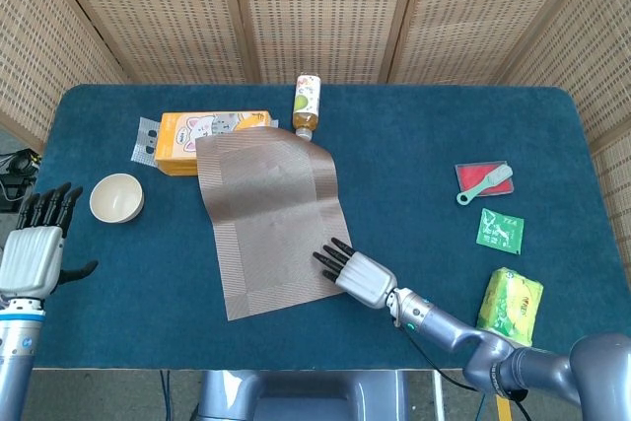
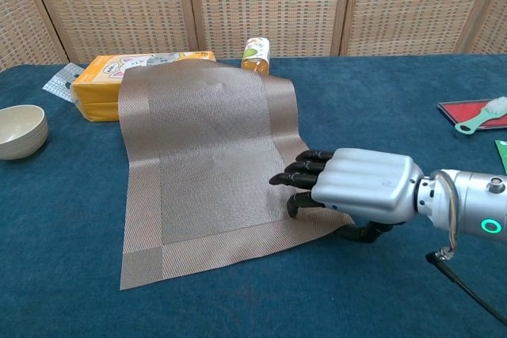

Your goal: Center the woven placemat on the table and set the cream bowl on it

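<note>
Woven placemat [image 1: 273, 220] lying on blue counter [image 1: 414, 175], skewed, left of center; far edge draped up over orange box [image 1: 187, 135] and touching neck of tipped bottle [image 1: 307, 104]. Right hand [image 1: 352, 274] palm down at placemat's near right corner, dark fingertips [image 2: 289, 180] resting on the mat, fingers slightly curled, gripping nothing. In chest view, thumb tucked below palm at the mat's edge; cannot tell whether mat is pinched. Cream bowl [image 1: 116, 197] upright on counter, well left of placemat, near left edge, apart from everything. Left hand [image 1: 35, 248] raised at near left corner, fingers straight and spread, thumb out to the side, empty. Foil blister pack [image 1: 145, 138] just beside orange box on its left. Red tray [image 1: 481, 175] with mint brush [image 1: 484, 185] across it on right side of counter; green sachet [image 1: 500, 230] near it, yellow-green packet [image 1: 510, 305] closer to front edge.
</note>
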Controlling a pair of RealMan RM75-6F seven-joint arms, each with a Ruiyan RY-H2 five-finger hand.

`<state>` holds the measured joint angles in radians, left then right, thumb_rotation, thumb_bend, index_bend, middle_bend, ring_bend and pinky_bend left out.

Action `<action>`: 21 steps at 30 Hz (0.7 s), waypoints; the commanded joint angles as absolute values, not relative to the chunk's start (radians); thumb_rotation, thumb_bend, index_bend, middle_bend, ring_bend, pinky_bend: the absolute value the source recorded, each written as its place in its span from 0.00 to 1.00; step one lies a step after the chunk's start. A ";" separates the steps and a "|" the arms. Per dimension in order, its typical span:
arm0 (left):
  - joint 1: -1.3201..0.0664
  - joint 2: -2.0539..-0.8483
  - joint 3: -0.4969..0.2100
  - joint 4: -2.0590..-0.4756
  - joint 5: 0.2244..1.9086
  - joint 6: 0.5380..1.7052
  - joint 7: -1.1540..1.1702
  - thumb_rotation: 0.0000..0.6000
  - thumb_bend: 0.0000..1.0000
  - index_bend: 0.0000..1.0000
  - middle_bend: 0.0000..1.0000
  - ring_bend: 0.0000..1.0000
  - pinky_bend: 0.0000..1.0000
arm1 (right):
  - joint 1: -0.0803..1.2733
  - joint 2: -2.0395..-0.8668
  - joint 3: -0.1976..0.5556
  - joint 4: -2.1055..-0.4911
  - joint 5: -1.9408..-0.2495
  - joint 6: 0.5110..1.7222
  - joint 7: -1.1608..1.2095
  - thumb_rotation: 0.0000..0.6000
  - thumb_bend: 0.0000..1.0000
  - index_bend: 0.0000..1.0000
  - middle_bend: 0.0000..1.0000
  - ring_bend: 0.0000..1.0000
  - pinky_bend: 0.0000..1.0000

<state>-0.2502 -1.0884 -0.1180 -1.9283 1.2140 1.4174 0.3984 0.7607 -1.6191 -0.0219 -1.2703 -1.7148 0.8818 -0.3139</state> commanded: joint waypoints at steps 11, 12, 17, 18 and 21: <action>-0.248 -1.083 -0.111 -1.932 1.223 1.410 0.394 1.00 0.00 0.00 0.00 0.00 0.00 | 0.750 -1.609 -0.053 -1.264 -1.762 0.976 -0.262 1.00 0.76 0.66 0.00 0.00 0.00; -0.248 -1.081 -0.110 -1.933 1.224 1.408 0.395 1.00 0.00 0.00 0.00 0.00 0.00 | 0.747 -1.595 -0.068 -1.274 -1.786 0.998 -0.260 1.00 0.76 0.67 0.00 0.00 0.00; -0.248 -1.079 -0.107 -1.933 1.227 1.404 0.396 1.00 0.00 0.00 0.00 0.00 0.00 | 0.732 -1.516 -0.138 -1.306 -1.891 1.089 -0.266 1.00 0.75 0.67 0.00 0.00 0.00; -0.248 -1.079 -0.107 -1.933 1.227 1.403 0.397 1.00 0.00 0.00 0.00 0.00 0.00 | 0.725 -1.486 -0.160 -1.313 -1.924 1.117 -0.277 1.00 0.75 0.67 0.00 0.00 0.00; -0.251 -1.081 -0.105 -1.934 1.226 1.397 0.402 1.00 0.00 0.00 0.00 0.00 0.00 | 0.709 -1.398 -0.211 -1.331 -1.992 1.176 -0.303 1.00 0.75 0.67 0.01 0.00 0.00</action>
